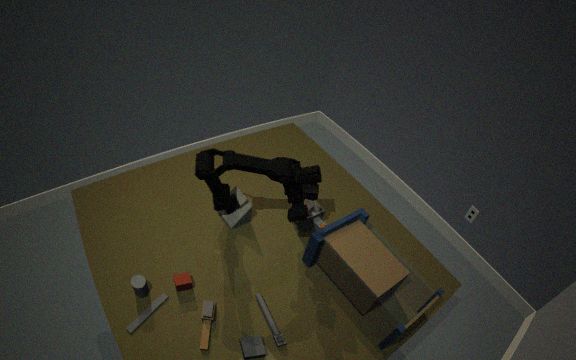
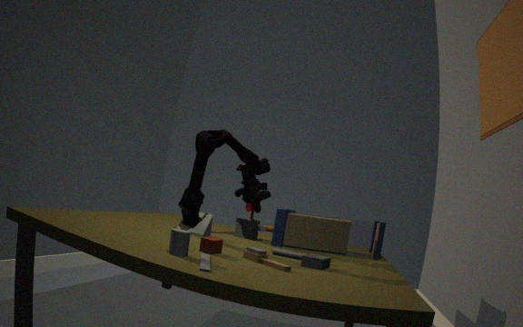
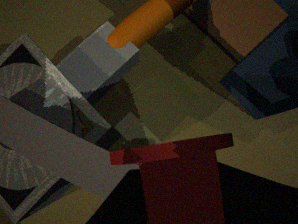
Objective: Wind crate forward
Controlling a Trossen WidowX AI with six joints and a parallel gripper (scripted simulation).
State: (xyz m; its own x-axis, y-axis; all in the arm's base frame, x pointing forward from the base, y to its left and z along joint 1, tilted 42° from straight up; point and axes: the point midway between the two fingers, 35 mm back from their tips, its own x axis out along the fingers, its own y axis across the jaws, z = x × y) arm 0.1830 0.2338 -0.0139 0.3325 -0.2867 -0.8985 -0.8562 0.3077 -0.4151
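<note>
My gripper (image 1: 302,215) (image 2: 252,210) (image 3: 169,175) is shut on the red grip of the winch handle. The handle's grey arm (image 3: 65,150) reaches over the top of the grey winch (image 1: 316,210) (image 2: 247,228); its square key is hidden. A grey block with a round orange bar sits between the winch and the crate. The tan crate (image 1: 368,260) (image 2: 318,232) (image 3: 245,22) sits flat in the clear cubby, its front close behind the blue mouth frame (image 1: 342,221) (image 2: 281,229) (image 3: 270,90). Whether they touch I cannot tell.
A grey cylinder (image 1: 139,286) (image 2: 180,242), red block (image 1: 183,281) (image 2: 211,245), flat grey bar (image 1: 147,314), wooden-handled tool (image 1: 206,332), long grey tool (image 1: 270,319) and dark block (image 1: 253,346) (image 2: 315,262) lie on the bench, away from the winch. The cubby's rear frame (image 1: 393,337) is blue.
</note>
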